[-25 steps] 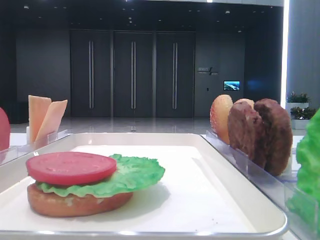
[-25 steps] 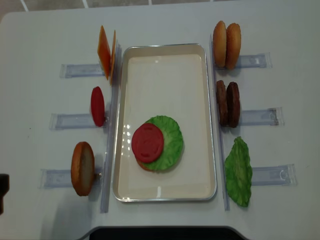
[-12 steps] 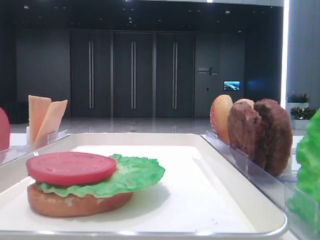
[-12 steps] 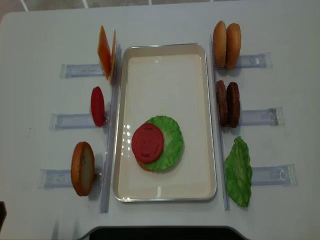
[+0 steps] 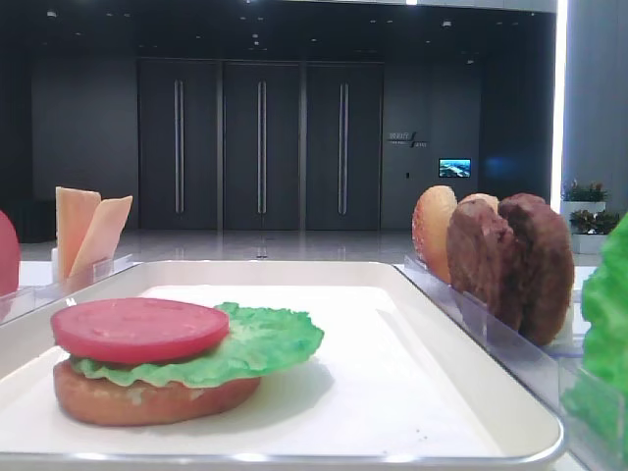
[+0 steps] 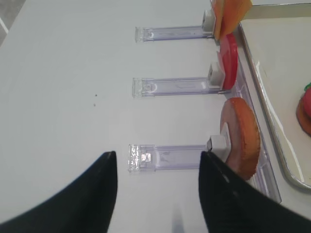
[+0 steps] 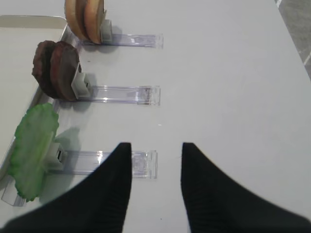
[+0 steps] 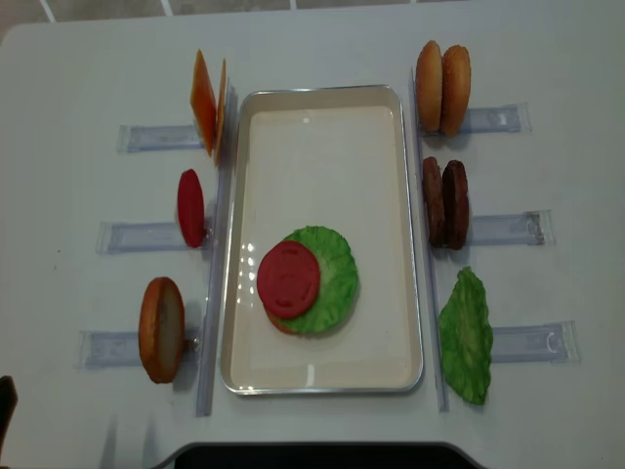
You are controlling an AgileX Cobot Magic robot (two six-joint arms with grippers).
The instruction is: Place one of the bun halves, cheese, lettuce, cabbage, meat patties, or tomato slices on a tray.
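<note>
Overhead: tomato slice atop lettuce

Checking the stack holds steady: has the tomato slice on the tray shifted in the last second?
No. The tomato slice sits on the lettuce at the same spot relative to the tray rim.

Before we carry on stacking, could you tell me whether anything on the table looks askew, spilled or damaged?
Nothing looks spilled or damaged. The only slight irregularity is in the stack on the tray: the tomato slice sits off-centre toward the left of the lettuce, which overhangs the bun half below. The racked pieces beside the tray stand upright in their holders.
</note>
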